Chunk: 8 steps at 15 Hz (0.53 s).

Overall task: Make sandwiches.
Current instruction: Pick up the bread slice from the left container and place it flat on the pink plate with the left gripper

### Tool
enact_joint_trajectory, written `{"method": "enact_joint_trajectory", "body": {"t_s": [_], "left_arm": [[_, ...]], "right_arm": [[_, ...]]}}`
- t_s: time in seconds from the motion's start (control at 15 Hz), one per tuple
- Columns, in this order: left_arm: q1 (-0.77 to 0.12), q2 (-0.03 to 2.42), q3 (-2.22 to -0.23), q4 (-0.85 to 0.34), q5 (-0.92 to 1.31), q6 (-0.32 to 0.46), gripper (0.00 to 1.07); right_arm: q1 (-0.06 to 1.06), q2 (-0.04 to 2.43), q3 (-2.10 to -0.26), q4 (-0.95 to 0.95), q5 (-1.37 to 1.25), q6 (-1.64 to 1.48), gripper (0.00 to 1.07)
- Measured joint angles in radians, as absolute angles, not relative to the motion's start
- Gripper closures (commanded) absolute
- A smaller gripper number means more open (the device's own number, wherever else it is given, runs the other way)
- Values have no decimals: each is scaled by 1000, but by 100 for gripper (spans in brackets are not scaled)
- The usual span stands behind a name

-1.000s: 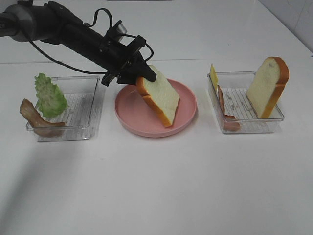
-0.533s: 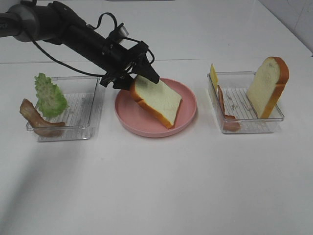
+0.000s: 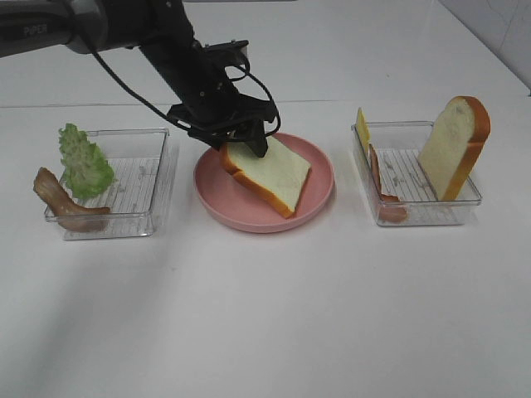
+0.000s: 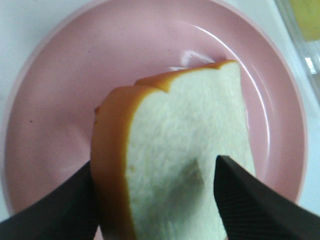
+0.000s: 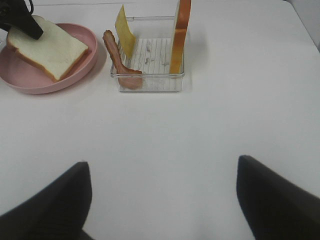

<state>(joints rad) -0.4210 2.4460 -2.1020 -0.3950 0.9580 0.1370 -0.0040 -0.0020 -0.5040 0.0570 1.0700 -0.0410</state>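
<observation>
**On the white table: bread slice lying on the pink plate**

The left gripper is seen with its jaws spread apart (nothing pinched) about the raised end of the slice, which lies tilted. The right gripper is held open over the table. A second bread slice is propped upright in the right tray, beside cheese and bacon; lettuce is lodged in the left tray.

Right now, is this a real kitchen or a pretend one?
Likely a pretend one, a robot practice table: a toy bread slice on a pink plate, clear trays holding more pieces, and a black robot arm over a plain white table.
</observation>
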Motion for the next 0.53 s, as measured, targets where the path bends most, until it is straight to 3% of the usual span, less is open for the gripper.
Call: {"method": "enact_joint_trajectory", "body": {"t_s": [0.13, 0.33, 0.53], "left_arm": [[-486, 2446, -2186, -164, 996, 0, 26], [-524, 2446, -2256, -29, 1064, -99, 22], [-525, 2445, -2345, 0, 1155, -119, 22]], "right_arm": [[-4, -2, -504, 57, 1070, -41, 31], [-4, -2, -504, 57, 1070, -41, 31], [-4, -2, -504, 57, 1070, -41, 31]]}}
